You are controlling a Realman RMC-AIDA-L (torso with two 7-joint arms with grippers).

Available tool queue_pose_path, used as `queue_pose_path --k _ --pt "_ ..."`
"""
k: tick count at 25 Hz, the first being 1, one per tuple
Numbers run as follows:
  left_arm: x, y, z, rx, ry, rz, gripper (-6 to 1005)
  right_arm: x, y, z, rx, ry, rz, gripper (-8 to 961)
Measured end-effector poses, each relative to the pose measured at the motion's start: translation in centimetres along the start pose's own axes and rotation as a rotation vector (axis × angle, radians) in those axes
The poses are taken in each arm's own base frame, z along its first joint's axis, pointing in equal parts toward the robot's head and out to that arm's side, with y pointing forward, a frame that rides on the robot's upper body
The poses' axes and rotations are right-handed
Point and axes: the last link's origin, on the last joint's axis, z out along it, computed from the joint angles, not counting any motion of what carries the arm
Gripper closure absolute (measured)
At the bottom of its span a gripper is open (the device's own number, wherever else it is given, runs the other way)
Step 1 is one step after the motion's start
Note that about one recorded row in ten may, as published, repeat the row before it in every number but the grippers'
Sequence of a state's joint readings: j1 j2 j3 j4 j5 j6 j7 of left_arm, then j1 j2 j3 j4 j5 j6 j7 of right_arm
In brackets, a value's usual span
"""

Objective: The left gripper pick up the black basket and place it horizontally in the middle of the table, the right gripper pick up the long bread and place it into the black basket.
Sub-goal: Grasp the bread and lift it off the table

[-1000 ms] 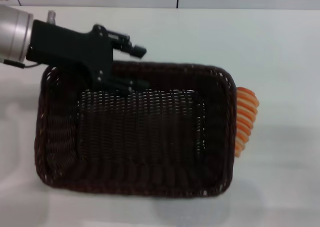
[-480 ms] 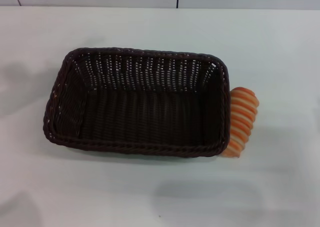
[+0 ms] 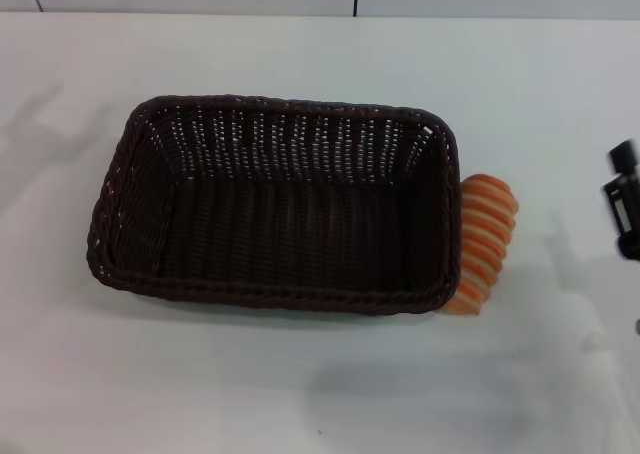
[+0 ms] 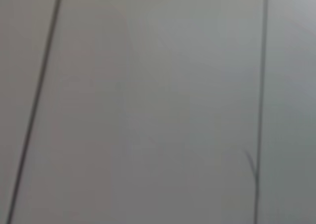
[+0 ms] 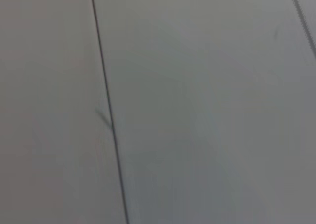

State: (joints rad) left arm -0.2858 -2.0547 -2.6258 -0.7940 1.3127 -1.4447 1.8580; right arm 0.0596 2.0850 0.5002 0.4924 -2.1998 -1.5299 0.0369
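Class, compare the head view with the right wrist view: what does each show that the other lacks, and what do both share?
Only the head view shows the black basket standing empty on the table, the long bread lying against its right end, outside it, and the right tool at the right edge. The right wrist view shows only a plain grey surface crossed by thin dark seams. Both share one thing: neither shows the left tool.

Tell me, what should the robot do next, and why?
Probably bring the right gripper in from the table's right edge toward the long bread. The black basket already sits lengthwise mid-table, empty, and the bread lies outside against its right wall. The left gripper is out of view.
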Motion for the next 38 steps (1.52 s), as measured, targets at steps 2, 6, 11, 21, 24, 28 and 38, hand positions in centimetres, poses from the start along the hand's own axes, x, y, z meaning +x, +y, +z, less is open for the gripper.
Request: queue_pose_path --k 2,6,11,21,24,28,38 --pt "-0.3 -0.3 -0.6 0.028 -0.011 -0.009 153 0.7 0.1 -0.1 -0.011 0.053 0.033 302" --pt "-0.6 -0.7 -1.0 0.046 -0.029 -0.022 153 1.3 0.2 -0.3 -0.04 0.095 0.079 302" --pt "-0.7 -0.8 -1.4 0.053 -0.034 -0.034 153 2.5 0.2 -0.1 -0.085 0.181 0.113 303" --pt "-1.1 -0.7 -1.6 0.057 -0.042 -0.048 153 4.2 0.7 0.6 -0.119 0.298 0.127 296" --pt "-1.1 -0.6 -1.6 0.055 -0.042 -0.049 153 4.8 0.8 0.9 -0.127 0.335 0.124 299" --pt "-1.2 -0.5 -1.6 0.051 -0.041 -0.05 153 5.4 1.1 1.3 -0.147 0.379 0.115 302" --pt "-1.2 -0.4 -2.0 0.049 -0.043 -0.053 153 6.1 1.8 2.1 -0.179 0.421 0.115 311"
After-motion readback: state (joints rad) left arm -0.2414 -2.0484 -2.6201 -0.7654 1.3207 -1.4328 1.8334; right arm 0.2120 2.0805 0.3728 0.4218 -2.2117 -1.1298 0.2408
